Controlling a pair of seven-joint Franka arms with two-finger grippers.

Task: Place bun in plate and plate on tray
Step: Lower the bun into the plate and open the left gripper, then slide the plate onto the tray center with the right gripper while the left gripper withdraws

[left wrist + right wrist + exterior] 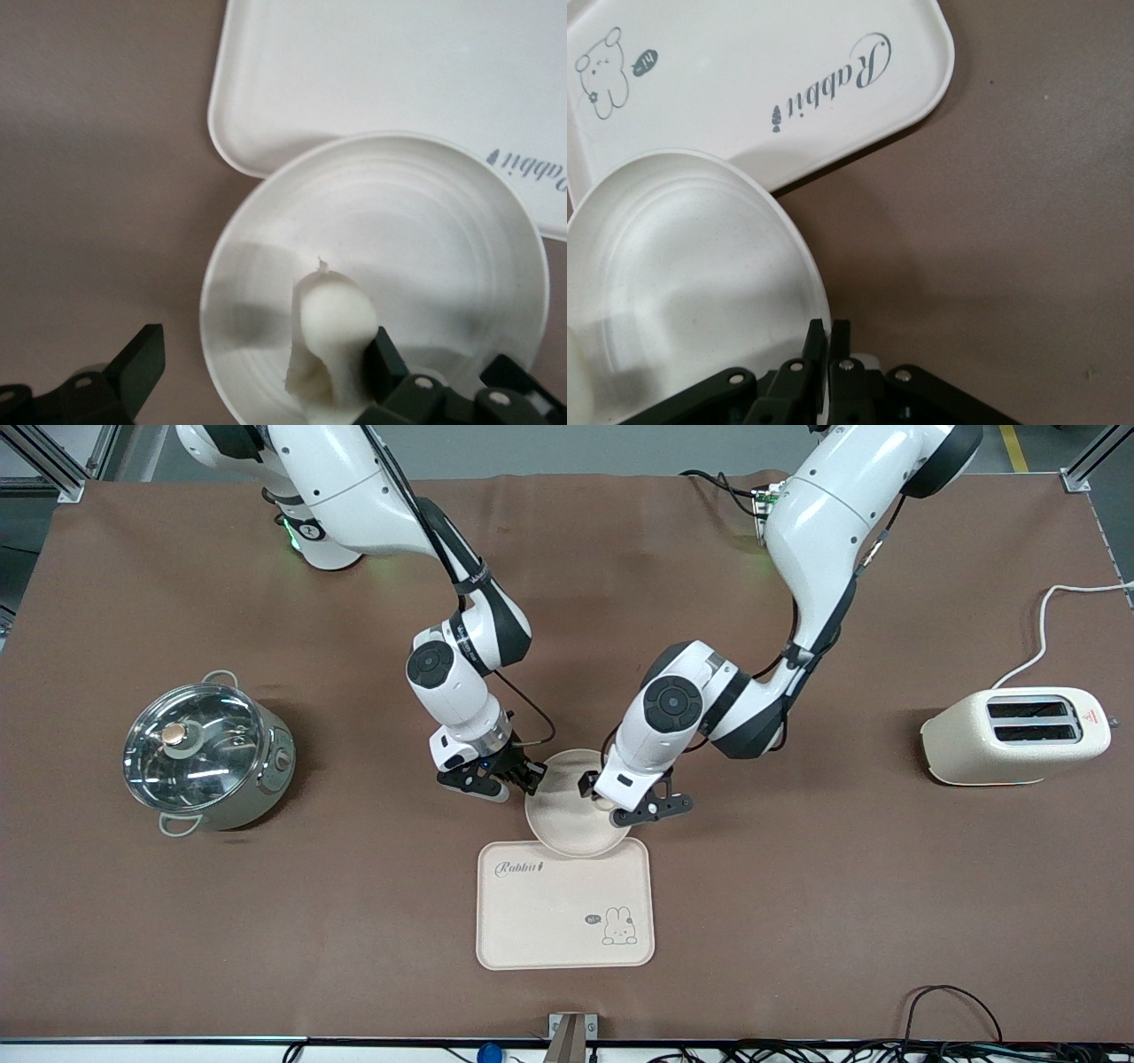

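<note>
The round plate [567,815] is held a little above the table with its near rim over the edge of the Rabbit tray [549,921]. My right gripper [532,775] is shut on the plate's rim at the right arm's end; the right wrist view shows its gripper [826,341] pinching the rim of the plate [682,266], with the tray [744,80] beside it. The bun [604,803] sits in the plate near the rim at the left arm's end. My left gripper [636,802] is wide open over it. In the left wrist view the bun [332,341] leans against one finger [385,363] on the plate [425,230], next to the tray [354,71].
A steel pot with a glass lid [205,753] stands toward the right arm's end of the table. A cream toaster [1019,735] with a white cable stands toward the left arm's end. Brown table surface lies all round the tray.
</note>
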